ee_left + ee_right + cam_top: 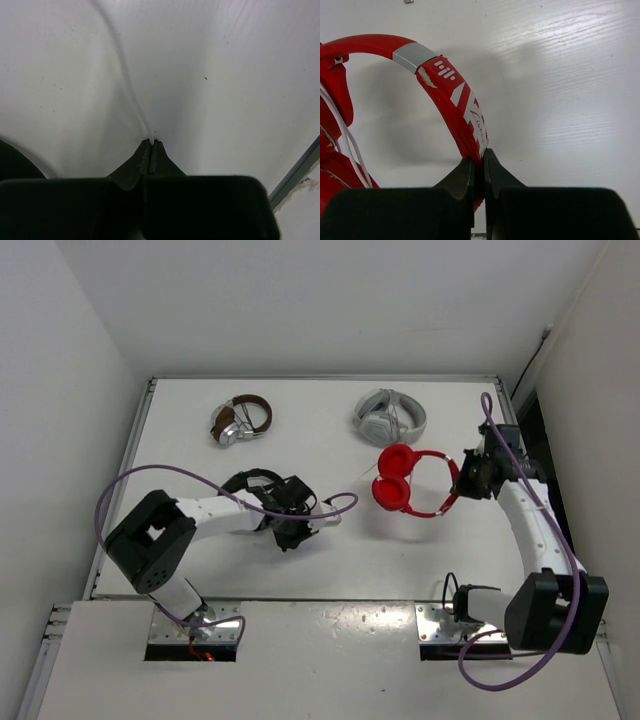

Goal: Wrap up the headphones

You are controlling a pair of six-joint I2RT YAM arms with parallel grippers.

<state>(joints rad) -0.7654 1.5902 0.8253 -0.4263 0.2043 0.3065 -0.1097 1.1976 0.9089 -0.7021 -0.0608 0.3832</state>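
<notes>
My right gripper (480, 162) is closed on the headband of the red headphones (455, 97). Their thin white cable (342, 127) runs across the red parts at the left.

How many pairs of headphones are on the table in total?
4: brown-and-silver headphones at far left, white-grey headphones at top centre, red headphones centre-right, black headphones centre-left, partly hidden under the left arm.
</notes>
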